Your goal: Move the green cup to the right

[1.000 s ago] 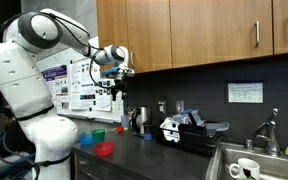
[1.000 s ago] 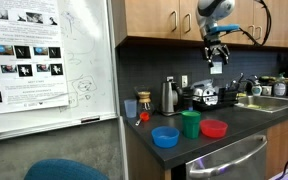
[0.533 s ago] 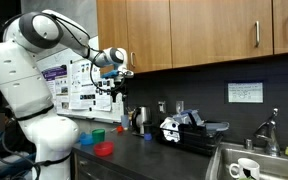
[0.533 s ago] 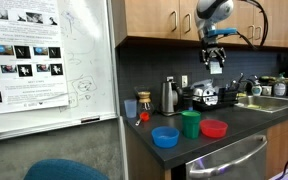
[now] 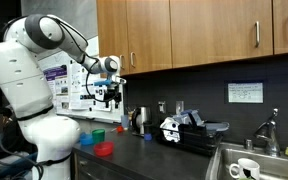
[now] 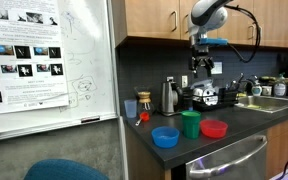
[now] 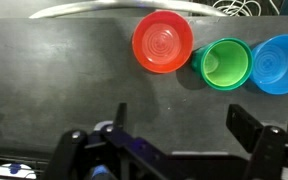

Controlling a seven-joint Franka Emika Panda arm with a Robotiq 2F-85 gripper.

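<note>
In an exterior view, the Franka arm's pincer (image 5: 112,95) hangs high above the dark desk (image 5: 154,160), where the green cup (image 5: 98,131) stands upright near a red dish (image 5: 104,149) and a blue bowl (image 5: 87,140). In an exterior view, the green cup (image 6: 190,124) stands between the two near the desk's front edge. The wrist view looks straight down on the row, the green cup (image 7: 224,64) in the middle, the pincer's fingers (image 7: 246,122) spread apart and holding nothing.

Dim, soft kitchen views; wrist view brighter, sharp.
</note>
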